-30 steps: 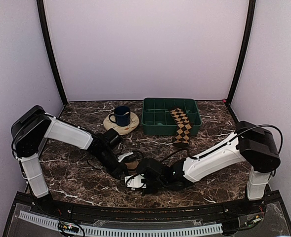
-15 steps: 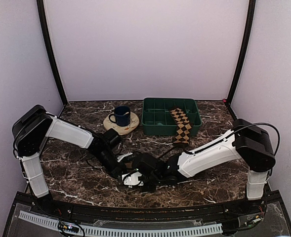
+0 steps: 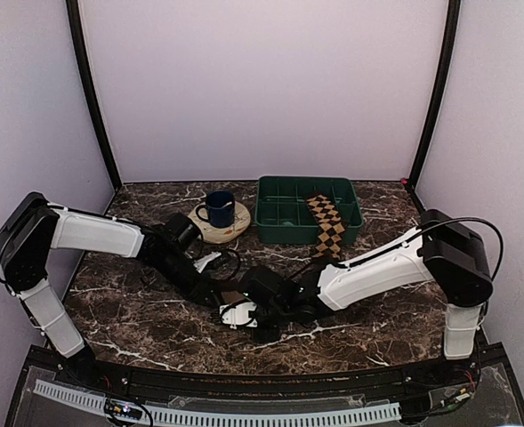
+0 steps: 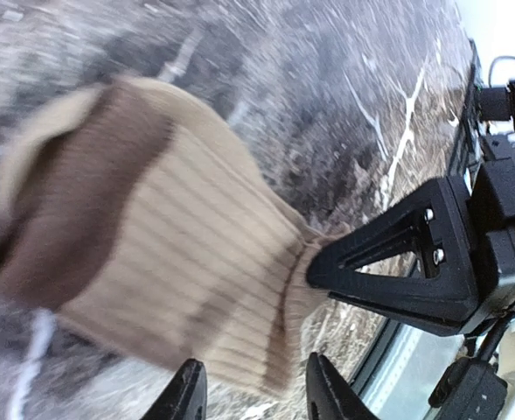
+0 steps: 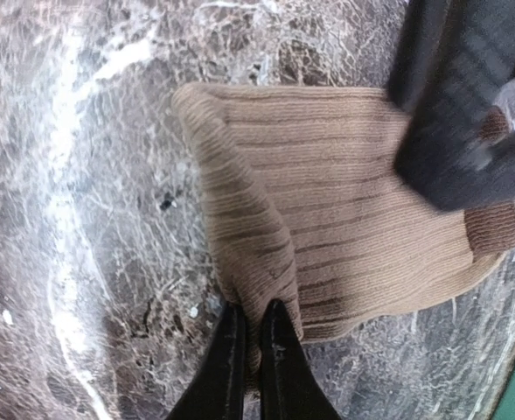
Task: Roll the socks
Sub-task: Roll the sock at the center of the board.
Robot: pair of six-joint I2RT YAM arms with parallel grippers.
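Observation:
The tan sock lies loosely folded on the marble table, its brown toe band showing in the left wrist view. My right gripper is shut on a raised fold at the sock's edge. My left gripper is open just short of the sock's ribbed edge, holding nothing. From above, both grippers meet at the small tan sock in the near middle, left gripper on its left, right gripper on its right. The argyle sock hangs over the green tray's front rim.
A green tray stands at the back centre. Left of it a blue mug sits on a round wooden coaster. A black rail runs along the table's near edge. Cables trail by the grippers.
My left gripper has opened, let go of the tan sock and drawn back to the left. My right gripper has shut on the sock's fold and stayed in about the same place.

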